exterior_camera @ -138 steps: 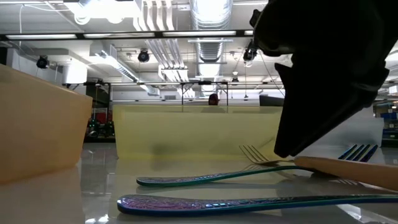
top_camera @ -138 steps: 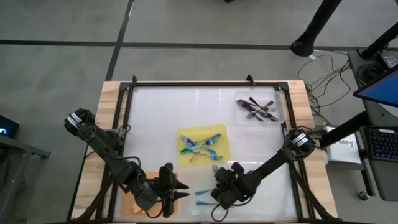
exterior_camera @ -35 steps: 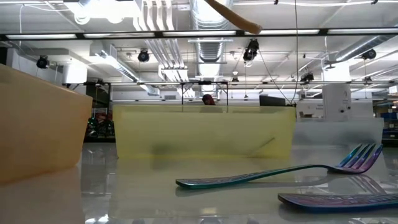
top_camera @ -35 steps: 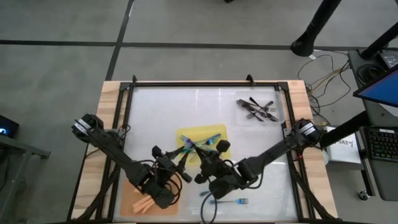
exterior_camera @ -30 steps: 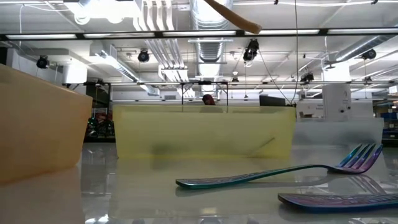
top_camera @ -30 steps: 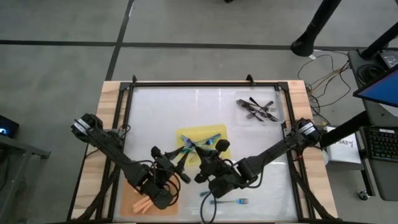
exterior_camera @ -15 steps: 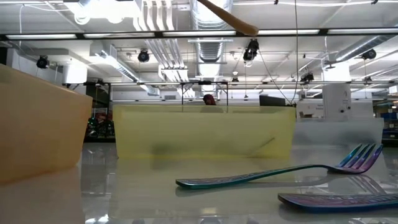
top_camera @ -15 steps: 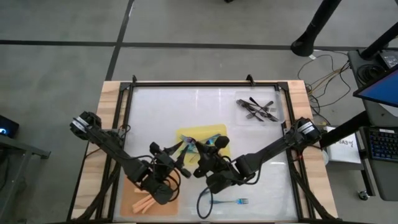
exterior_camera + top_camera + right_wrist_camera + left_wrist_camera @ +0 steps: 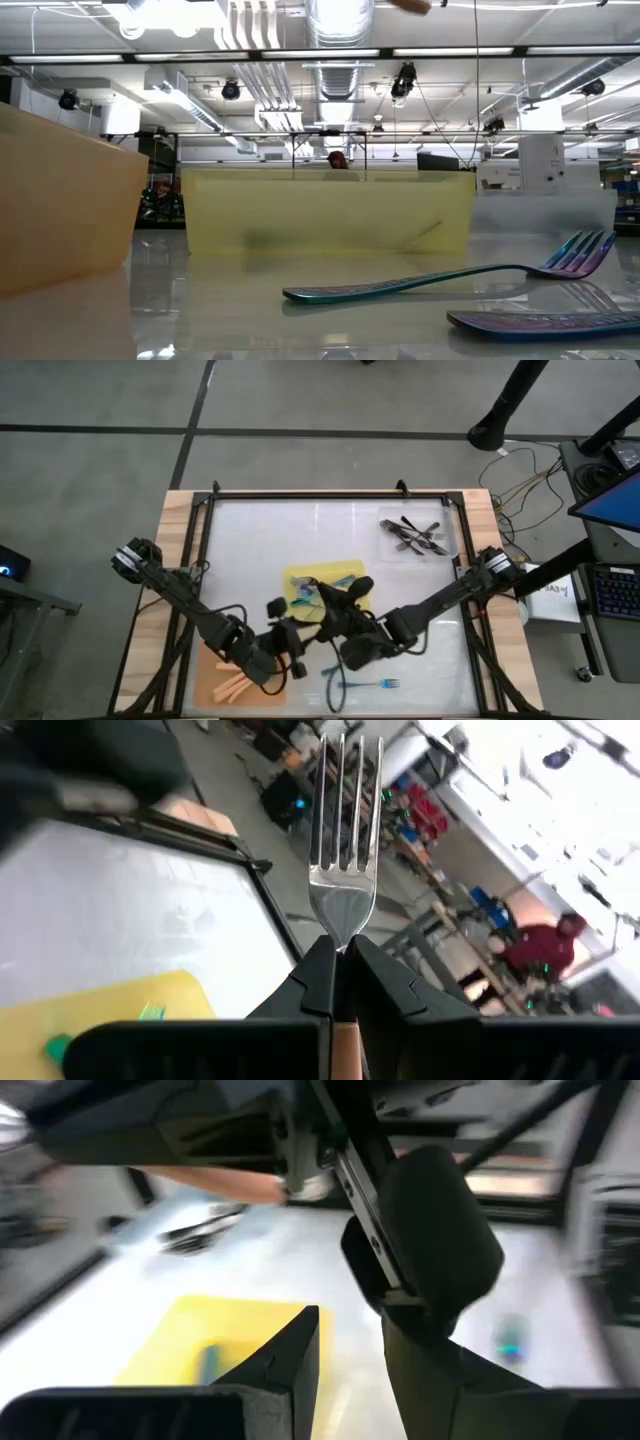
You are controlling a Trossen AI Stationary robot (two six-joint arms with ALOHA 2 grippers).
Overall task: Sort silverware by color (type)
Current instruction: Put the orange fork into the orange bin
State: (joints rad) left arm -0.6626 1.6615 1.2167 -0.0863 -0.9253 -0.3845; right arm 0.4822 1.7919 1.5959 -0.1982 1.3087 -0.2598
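Observation:
My right gripper [image 9: 318,603] hangs above the near edge of the yellow mat [image 9: 345,572], shut on an orange-handled fork [image 9: 343,840] whose silver head sticks out past the fingertips. The end of its handle [image 9: 410,4] shows at the top of the low view. My left gripper [image 9: 297,648] is beside it on the left, near the orange mat [image 9: 215,678], open with nothing between its fingers [image 9: 290,1355]. Several blue-teal forks [image 9: 312,596] lie on the yellow mat. Two more [image 9: 420,284] rest flat on the table near the front edge. My right gripper pinches the fork's neck [image 9: 338,935], where the silver head narrows toward the handle, between its two fingertips. The fork lies along the fingers, tines pointing forward, orange handle [image 9: 335,1055] running back between them. It is lifted clear of the table.
A clear tray [image 9: 445,540] at the far right holds several dark forks [image 9: 412,536]. Orange-handled forks [image 9: 232,688] lie on the orange mat at the near left. One blue fork [image 9: 366,684] lies on the table near the front edge, below my right arm.
My right gripper has risen with the orange-handled fork and rolled; the handle's end has climbed to the top of the low view. My left gripper has swung from pointing at the yellow mat to pointing toward the table's right, moving a little toward the far edge.

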